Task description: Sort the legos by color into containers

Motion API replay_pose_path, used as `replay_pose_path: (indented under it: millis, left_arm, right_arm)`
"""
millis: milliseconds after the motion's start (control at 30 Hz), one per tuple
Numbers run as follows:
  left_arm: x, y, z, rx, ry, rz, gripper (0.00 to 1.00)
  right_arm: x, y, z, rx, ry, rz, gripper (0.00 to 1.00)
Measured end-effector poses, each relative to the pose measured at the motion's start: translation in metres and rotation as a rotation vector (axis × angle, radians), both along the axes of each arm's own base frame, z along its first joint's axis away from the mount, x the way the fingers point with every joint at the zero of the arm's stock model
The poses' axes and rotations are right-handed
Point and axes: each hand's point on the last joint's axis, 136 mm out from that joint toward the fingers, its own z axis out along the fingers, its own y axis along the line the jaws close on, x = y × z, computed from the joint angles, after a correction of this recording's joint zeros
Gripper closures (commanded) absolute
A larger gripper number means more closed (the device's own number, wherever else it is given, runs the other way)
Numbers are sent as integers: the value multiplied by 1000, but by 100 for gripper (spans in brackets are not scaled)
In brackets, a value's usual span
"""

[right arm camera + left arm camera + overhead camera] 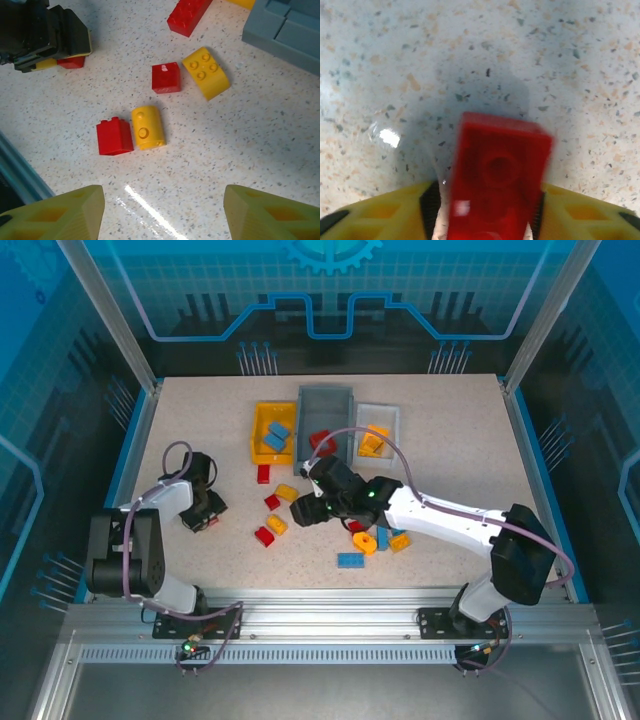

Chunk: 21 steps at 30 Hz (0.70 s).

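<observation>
table top [450, 440]: pale beige, speckled with grey, black and orange flecks
left bin [257, 435]: yellow
middle bin [327, 390]: grey
right bin [380, 412]: translucent white
bricks in left bin [275, 437]: blue
clamped brick [497, 185]: glossy red
left fingers [385, 212]: yellow, with black pads
right fingers [60, 215]: yellow
rounded brick [147, 127]: yellow
studded brick [206, 72]: yellow
cube brick [166, 77]: red
flat brick [350, 560]: blue
right arm [450, 520]: white with black joints

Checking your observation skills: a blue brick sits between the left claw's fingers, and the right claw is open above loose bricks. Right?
No. The brick between the left claw's fingers is red, not blue, as the left wrist view shows. The right claw is indeed open above loose bricks.
</observation>
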Motion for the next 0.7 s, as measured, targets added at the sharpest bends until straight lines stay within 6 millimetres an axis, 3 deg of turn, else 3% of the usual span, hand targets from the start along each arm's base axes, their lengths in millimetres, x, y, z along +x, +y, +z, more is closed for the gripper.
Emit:
replay_pose_path:
  millis: [100, 200, 267, 400, 533, 600, 700]
  left_arm:
    - [3, -2, 4, -8, -35, -14, 75]
    - [8, -14, 13, -21, -82, -56, 77]
    - [15, -34, 31, -21, -132, -131, 76]
    - [54, -99, 99, -37, -315, -358, 76]
    - [96, -174, 176, -70, -501, -559, 76]
    - [114, -206, 197, -88, -546, -627, 77]
    - [144, -242, 206, -103, -563, -691, 76]
  right_arm:
    - [-4, 0, 5, 29, -4, -9, 38]
    - [-5, -8, 13, 67, -30, -39, 38]
    - [-5, -21, 20, 91, -65, -83, 38]
    - [-2, -59, 34, 165, -128, -209, 38]
    - [14, -96, 31, 205, -133, -360, 38]
    - [19, -106, 29, 209, -128, -407, 38]
    - [21, -114, 29, 219, -123, -445, 37]
